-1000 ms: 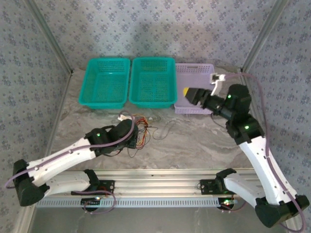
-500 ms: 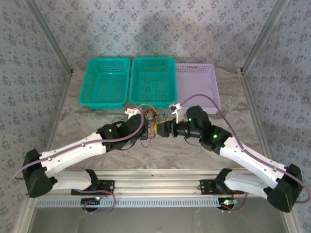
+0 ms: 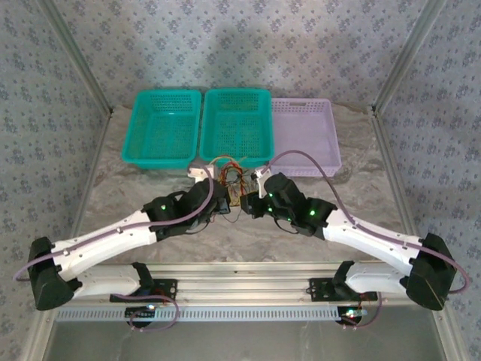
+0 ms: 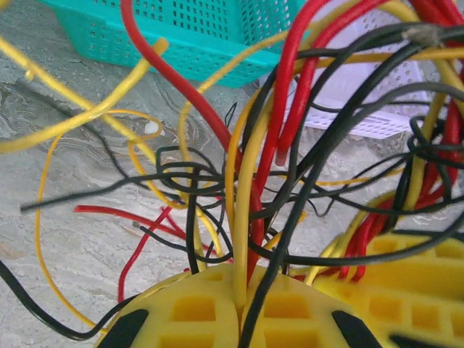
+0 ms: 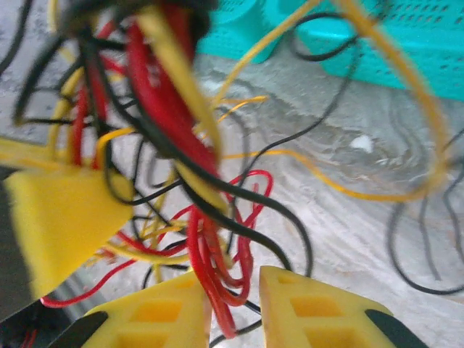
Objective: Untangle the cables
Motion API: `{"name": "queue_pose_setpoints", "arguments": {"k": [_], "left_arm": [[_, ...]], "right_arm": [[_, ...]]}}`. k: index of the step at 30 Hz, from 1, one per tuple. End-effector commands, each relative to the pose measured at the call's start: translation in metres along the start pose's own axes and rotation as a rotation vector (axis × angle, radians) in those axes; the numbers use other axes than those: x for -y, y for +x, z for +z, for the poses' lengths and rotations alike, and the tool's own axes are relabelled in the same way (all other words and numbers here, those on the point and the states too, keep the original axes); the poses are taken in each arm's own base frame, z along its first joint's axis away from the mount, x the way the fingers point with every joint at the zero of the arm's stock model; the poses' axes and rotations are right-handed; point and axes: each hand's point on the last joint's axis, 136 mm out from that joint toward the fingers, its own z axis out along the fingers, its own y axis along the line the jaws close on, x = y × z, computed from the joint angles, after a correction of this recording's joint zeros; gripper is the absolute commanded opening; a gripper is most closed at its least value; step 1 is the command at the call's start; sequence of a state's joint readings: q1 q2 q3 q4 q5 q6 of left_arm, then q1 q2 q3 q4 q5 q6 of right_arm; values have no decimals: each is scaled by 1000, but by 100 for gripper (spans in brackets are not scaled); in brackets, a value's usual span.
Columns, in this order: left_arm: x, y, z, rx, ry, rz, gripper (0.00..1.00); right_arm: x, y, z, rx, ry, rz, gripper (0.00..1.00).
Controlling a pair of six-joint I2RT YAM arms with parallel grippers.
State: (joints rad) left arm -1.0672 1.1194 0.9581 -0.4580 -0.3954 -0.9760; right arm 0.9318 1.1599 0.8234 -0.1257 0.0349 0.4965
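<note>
**Two pincers in one knot: part it slowly**

My left pincer is pressed shut. Its yellow pads meet on a yellow strand and a black one that rise straight out of the seam. My right pincer stands narrow, with a few red strands hanging in the slot between its pads. I cannot tell whether they are truly pinched or only fenced in. The two pincers sit just beside each other, tips facing, well above the table.

Around them the cables make one loose snarl of yellow, black and red loops. It hangs above the marbled top just in front of the two teal baskets and near the lilac basket.

As I judge it, the step in hand is drawing the red strands out of the rest. To do it well, I should make sure of the right grip first, since thin wire slips from a half-closed slot. My left should then act as a fixed anchor while my right moves away slowly and low, following the line the red already runs. The black loops wound across the middle look likely to cinch tight. If the whole bundle follows the pull, it is better to stop and take hold nearer the crossing than to tug harder.
</note>
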Motion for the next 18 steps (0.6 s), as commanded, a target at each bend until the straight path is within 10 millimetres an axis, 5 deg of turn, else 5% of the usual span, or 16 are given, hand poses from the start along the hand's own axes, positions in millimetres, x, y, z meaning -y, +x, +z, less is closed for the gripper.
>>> {"name": "queue_pose_setpoints", "arguments": {"k": [1, 4, 9, 18], "left_arm": [[7, -7, -14, 28, 70, -48, 0], [-2, -4, -21, 7, 38, -5, 0], [-43, 9, -37, -85, -111, 162, 0], [-99, 42, -55, -289, -236, 311, 0]], "right_arm": [[17, -23, -14, 100, 103, -13, 12], [32, -32, -30, 123, 186, -56, 0], [76, -39, -69, 91, 406, -171, 0], [134, -50, -116, 109, 568, -58, 0]]}}
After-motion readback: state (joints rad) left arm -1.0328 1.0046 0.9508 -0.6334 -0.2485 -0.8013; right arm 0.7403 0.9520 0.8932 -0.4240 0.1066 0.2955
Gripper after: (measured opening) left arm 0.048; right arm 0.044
